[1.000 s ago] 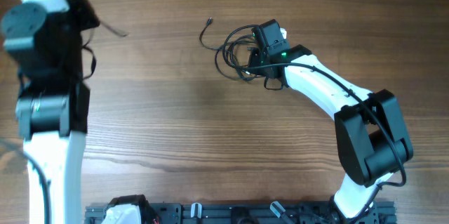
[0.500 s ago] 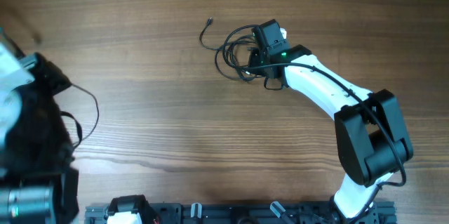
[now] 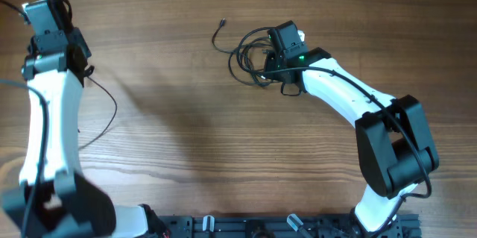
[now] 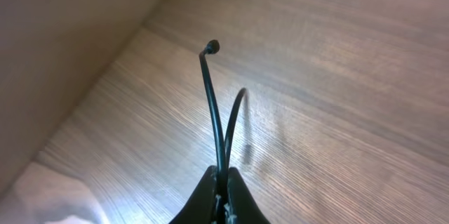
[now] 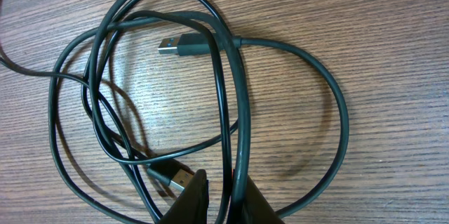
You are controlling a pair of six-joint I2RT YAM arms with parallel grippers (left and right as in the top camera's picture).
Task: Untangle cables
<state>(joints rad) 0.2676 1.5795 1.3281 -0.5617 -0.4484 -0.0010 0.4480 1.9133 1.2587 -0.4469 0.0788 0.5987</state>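
Observation:
A tangle of black cables (image 3: 250, 55) lies on the wooden table at top centre, with one loose end (image 3: 221, 23) reaching left. My right gripper (image 3: 270, 57) sits on the tangle's right side. In the right wrist view it (image 5: 224, 190) is part open around two strands, one thick (image 5: 242, 112) and one thin. Silver-tipped USB plugs (image 5: 172, 44) (image 5: 179, 176) lie inside the loops. My left gripper (image 3: 46, 14) is at the far left, raised above the table. It (image 4: 223, 176) is shut on a separate thin black cable (image 4: 214, 104) whose plug end (image 4: 212, 44) sticks up. That cable's slack (image 3: 112, 104) curves below the arm.
The table's left edge (image 4: 91, 90) runs close beside the left gripper. A black rail (image 3: 246, 227) with the arm bases lines the near edge. The right arm (image 3: 350, 100) crosses the right half of the table.
My left arm has swung with its thin cable: after dipping low left it now stretches up the left side, gripper at the top left. The right arm and the tangle have not moved.

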